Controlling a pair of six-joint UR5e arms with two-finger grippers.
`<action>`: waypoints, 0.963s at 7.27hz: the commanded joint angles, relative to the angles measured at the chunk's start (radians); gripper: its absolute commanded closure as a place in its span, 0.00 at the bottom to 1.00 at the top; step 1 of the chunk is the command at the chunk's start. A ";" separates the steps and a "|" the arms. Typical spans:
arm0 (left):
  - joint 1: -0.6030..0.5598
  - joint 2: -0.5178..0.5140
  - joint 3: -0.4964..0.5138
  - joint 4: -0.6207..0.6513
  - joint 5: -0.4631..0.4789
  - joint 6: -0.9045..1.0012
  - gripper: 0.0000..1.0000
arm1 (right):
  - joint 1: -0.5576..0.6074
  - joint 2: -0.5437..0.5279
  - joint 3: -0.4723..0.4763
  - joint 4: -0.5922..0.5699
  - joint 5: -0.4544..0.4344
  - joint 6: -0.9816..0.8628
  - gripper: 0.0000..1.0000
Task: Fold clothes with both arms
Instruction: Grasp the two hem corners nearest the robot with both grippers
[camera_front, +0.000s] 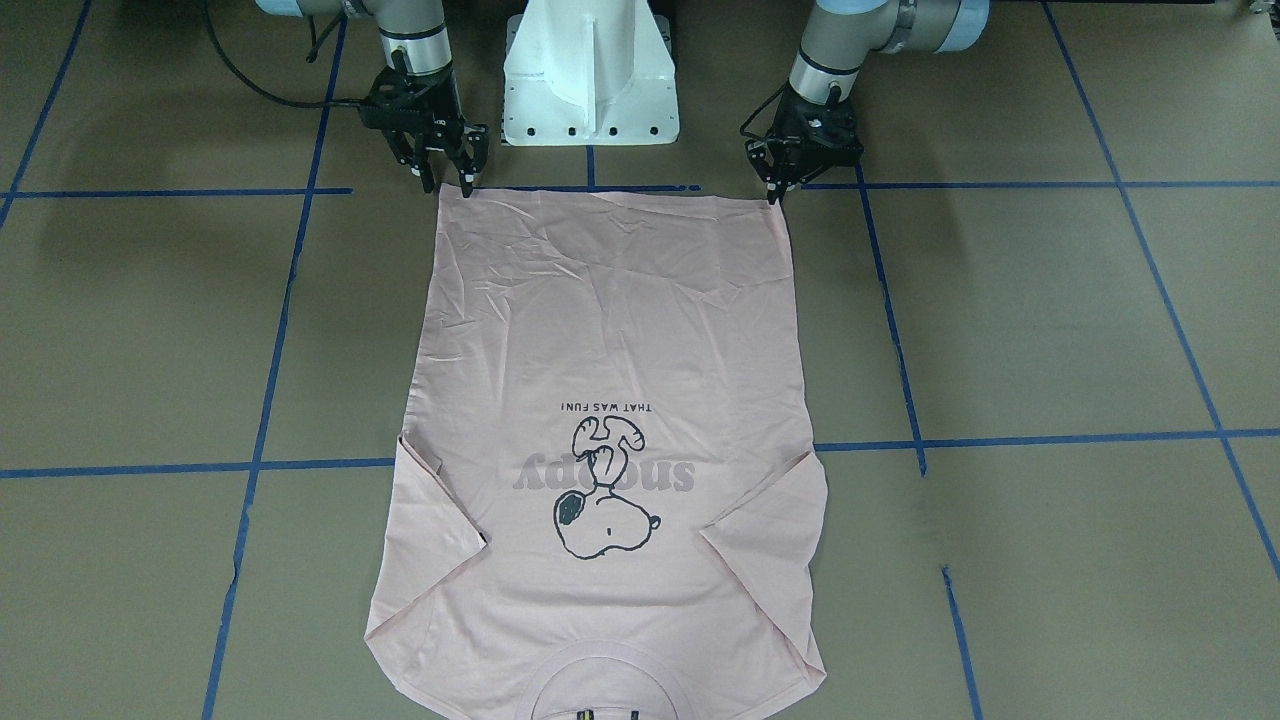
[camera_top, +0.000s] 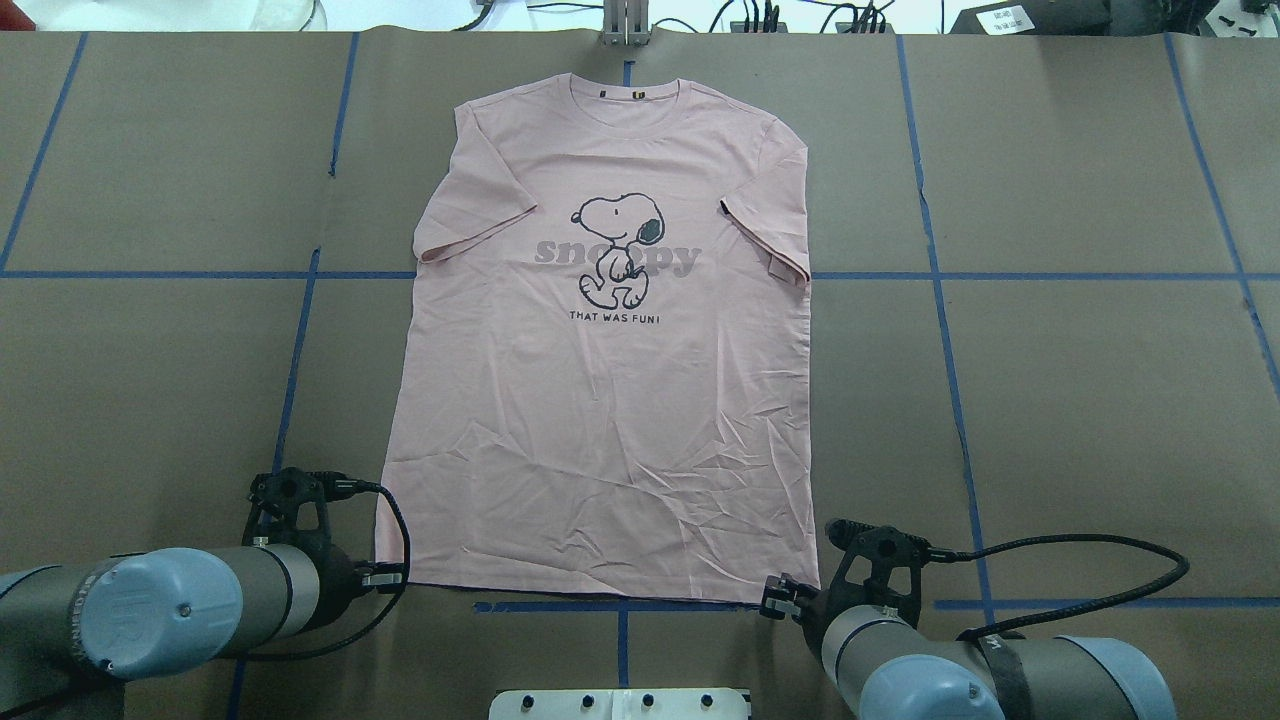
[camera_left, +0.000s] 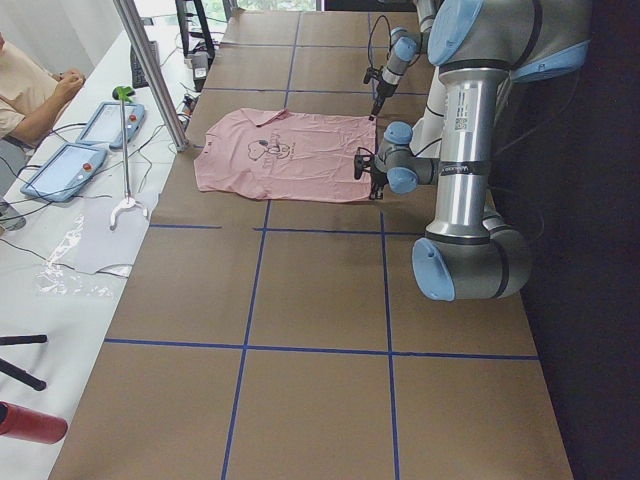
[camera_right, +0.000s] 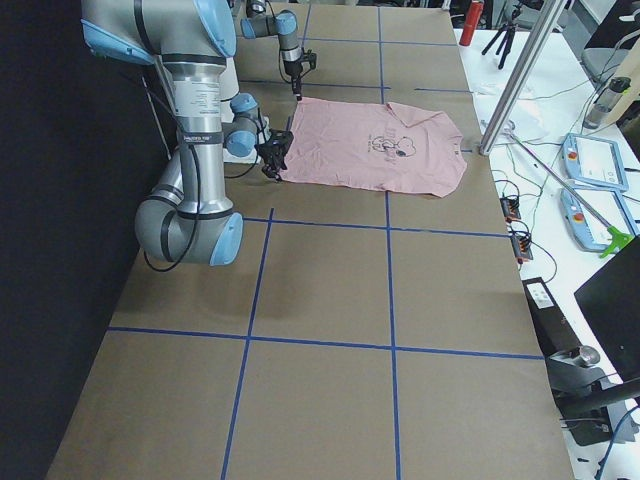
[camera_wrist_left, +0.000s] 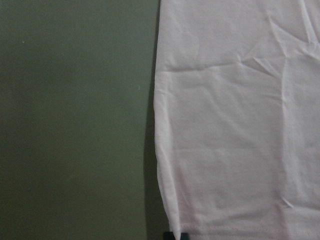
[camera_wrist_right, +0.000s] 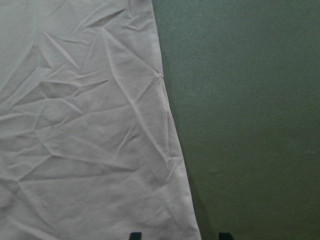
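The pink T-shirt (camera_top: 600, 420) lies flat in the middle of the brown table (camera_top: 1050, 400), with the picture side up. Seen from above, its neck hole (camera_top: 625, 90) is at 12 o'clock, far from the robot, and its bottom edge is at 6 o'clock, close to the robot. A cartoon dog (camera_top: 615, 250) is drawn on the chest, with grey letters across it and small dark words under it. The short sleeves (camera_top: 470, 215) lie at 10 o'clock and 2 o'clock. The lower half of the cloth has many small wrinkles.

The left gripper (camera_front: 776, 192) is at the shirt's bottom corner at 7 o'clock. Its tips are close together and touch the corner. In the left wrist view two dark tips show, right at the corner. Some cloth is pinched in it.

The right gripper (camera_front: 446, 183) is at the bottom corner at 5 o'clock. Its fingers are spread wide. In the right wrist view the two dark fingertips (camera_wrist_right: 134, 235) stand apart, and the shirt's corner sits between them.

Blue tape lines (camera_top: 1000, 275) cross the table and make big squares. The robot's white base (camera_front: 590, 80) stands at 6 o'clock, just past the bottom edge. A person (camera_left: 30, 95) sits at a side table next to two blue tablets (camera_left: 60, 170).
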 joint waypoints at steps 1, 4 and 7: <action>0.000 0.000 0.000 0.000 0.001 0.000 1.00 | -0.009 -0.001 -0.003 0.000 -0.004 0.000 0.43; 0.000 -0.002 0.000 0.000 0.000 0.000 1.00 | -0.016 -0.003 -0.006 0.000 -0.016 0.000 0.55; 0.000 -0.002 0.000 0.000 0.001 0.000 1.00 | -0.018 -0.010 -0.003 0.000 -0.016 0.000 0.58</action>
